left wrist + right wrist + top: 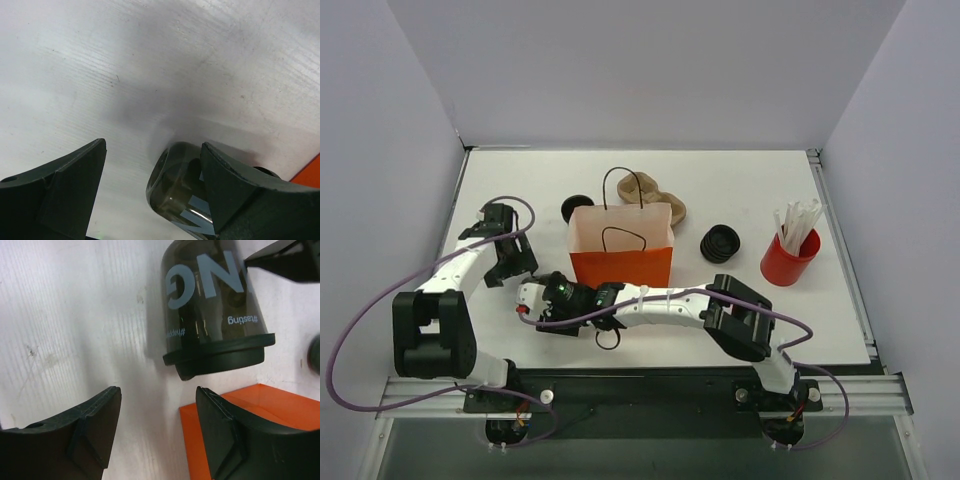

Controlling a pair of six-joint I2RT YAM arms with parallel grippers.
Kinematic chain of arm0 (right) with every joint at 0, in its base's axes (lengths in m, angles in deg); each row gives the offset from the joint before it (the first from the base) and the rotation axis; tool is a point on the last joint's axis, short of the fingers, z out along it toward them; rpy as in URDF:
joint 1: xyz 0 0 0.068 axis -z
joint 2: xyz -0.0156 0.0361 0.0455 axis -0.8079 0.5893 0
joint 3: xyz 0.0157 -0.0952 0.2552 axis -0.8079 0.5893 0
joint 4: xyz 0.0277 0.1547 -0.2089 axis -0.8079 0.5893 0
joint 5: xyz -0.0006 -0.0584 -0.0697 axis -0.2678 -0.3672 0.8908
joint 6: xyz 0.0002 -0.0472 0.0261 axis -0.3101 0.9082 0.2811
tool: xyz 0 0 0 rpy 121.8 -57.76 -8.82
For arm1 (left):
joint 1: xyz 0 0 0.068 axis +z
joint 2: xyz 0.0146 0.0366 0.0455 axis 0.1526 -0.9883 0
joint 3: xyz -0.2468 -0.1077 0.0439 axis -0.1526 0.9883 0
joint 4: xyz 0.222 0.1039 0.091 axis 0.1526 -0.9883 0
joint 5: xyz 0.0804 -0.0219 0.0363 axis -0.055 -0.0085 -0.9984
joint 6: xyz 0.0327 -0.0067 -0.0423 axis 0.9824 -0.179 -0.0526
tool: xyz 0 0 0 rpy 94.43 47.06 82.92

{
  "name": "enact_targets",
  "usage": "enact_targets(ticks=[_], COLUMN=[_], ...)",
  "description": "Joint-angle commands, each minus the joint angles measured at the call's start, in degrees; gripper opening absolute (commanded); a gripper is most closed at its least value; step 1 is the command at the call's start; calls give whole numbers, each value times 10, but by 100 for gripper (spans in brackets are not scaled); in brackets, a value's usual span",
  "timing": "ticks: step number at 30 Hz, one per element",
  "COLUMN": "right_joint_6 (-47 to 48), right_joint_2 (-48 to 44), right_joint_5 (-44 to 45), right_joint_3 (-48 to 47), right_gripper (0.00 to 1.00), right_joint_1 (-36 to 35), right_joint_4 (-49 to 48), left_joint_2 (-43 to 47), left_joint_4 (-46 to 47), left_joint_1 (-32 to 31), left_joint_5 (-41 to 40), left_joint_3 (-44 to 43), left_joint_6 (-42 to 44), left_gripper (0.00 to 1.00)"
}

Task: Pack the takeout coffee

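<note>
"While the takeout coffee (215, 305) lies on its side on the bench (75, 315), can any of the packing be counted as done?"

"No. The lidded cup is just ahead of the right end effector (159, 390), beyond its fingertips. Those jaws stand released, with only bare bench between them."

"And the left end effector (154, 145)?"

"Released as well. The cup sits inside its gap, close against one finger. Whether the two touch cannot be told. The other finger is well apart from it."

"Where is the orange bag (620, 265)?"

"Just beside the right end effector, at the outer side of one finger. It stands upright with its mouth open, and the coffee is outside it."

"So what is left?"

"Nearly everything, by the look of it: close on the cup, lift it, and lower it into the bag."
</note>
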Motion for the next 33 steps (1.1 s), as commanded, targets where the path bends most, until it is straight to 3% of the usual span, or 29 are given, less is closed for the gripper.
enact_targets(ticks=[1,11,19,22,33], right_joint_6=[35,46,47,41,27], right_joint_2=[18,48,51,50,31], right_joint_5=[6,-38,-89,-92,-81], right_joint_3=[16,26,49,56,81], right_gripper=[61,58,48,42,2], right_joint_1=[14,54,62,61,54], right_joint_4=[-85,-165,-228,-246,-301], left_joint_2=[-18,-36,-46,-46,-12], left_joint_4=[36,62,56,53,46], left_joint_1=[1,1,1,1,1], left_joint_5=[19,60,60,57,40], left_joint_3=[-17,-23,-24,-20,16], left_joint_6=[38,95,115,112,90], left_gripper=[85,84,83,82,82])
